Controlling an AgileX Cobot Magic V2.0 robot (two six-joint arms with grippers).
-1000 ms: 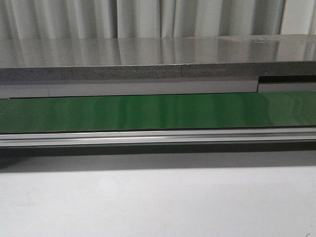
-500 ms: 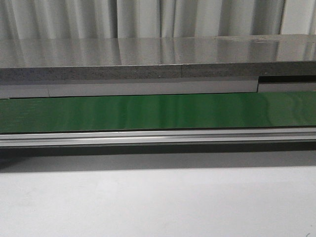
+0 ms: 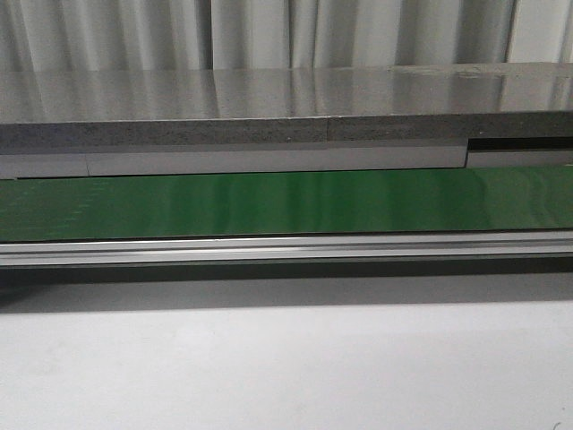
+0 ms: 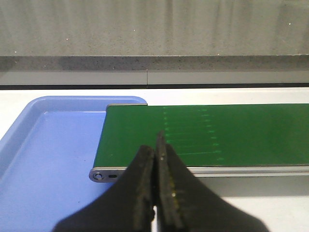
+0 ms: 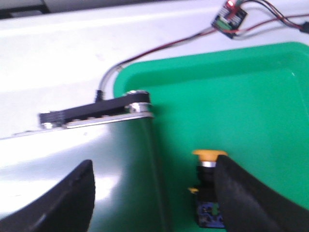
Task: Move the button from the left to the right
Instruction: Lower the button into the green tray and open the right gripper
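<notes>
Right pincer [image 5: 152, 193], spread wide, is hovering over the green plastic tray [image 5: 270, 96] with the yellow-capped black push-button [image 5: 208, 188] lying between its fingers, apparently delivered; left pincer [image 4: 155, 183] pressed together.

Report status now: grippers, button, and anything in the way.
Left gripper shut, empty, over belt end by blue tray. Right gripper open above button in green tray. Nothing blocking.
</notes>
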